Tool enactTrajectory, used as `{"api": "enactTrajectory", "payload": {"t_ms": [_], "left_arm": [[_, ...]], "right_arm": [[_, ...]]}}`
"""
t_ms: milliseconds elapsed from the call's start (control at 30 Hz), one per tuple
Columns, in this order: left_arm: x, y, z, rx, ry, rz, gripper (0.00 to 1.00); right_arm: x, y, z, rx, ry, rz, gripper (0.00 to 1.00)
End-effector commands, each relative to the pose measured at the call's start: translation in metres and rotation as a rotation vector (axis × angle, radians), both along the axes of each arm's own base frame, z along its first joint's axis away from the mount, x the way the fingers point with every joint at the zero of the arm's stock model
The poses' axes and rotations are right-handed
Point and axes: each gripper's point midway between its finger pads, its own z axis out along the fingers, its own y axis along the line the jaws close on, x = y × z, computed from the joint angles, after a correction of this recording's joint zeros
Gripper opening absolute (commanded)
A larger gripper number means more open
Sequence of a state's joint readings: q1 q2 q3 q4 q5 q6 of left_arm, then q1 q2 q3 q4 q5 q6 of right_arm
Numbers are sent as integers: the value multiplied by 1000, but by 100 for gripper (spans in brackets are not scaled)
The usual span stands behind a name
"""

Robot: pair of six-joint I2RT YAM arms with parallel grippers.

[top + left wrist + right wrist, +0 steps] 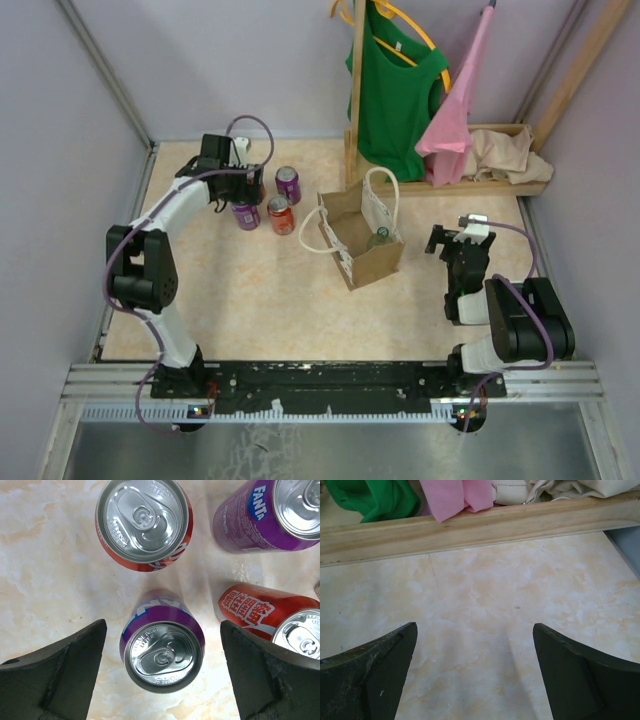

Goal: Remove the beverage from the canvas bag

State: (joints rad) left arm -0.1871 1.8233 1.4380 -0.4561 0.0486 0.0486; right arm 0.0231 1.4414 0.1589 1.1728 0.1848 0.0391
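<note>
The tan canvas bag (352,232) with white rope handles stands open at the table's middle. A greenish beverage (380,238) shows inside it by the right wall. My left gripper (247,192) is open over a group of cans left of the bag. In the left wrist view, its fingers (65,670) stand either side of a purple can (162,647) without touching it. My right gripper (455,240) is open and empty over bare table right of the bag, as the right wrist view (475,650) also shows.
Around the purple can stand a red can (272,617), a purple Fanta can (265,512) and an orange-red can (143,522). A wooden rack (355,100) at the back holds a green shirt (395,90) and a pink garment (460,110). A beige cloth heap (505,155) lies on its base.
</note>
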Motion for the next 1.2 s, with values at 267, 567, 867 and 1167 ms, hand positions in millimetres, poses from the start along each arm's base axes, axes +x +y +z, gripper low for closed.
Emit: {"api": "enactTrajectory", "payload": {"t_ms": [267,567,867,1167], "left_arm": [[-2,-35,114,-22,-242,-119,100],[-62,-181,194,-85,-492,-613,100],[-103,-274,160,-117,-451,-896,100],[-120,-320,134,-203,-398,-1026,100]], "right_arm": [[9,0,18,9,-66,-2,99],[8,0,18,9,-65,-3,99],[8,0,18,10,-65,-2,99],[8,0,18,9,-65,-4,99]]}}
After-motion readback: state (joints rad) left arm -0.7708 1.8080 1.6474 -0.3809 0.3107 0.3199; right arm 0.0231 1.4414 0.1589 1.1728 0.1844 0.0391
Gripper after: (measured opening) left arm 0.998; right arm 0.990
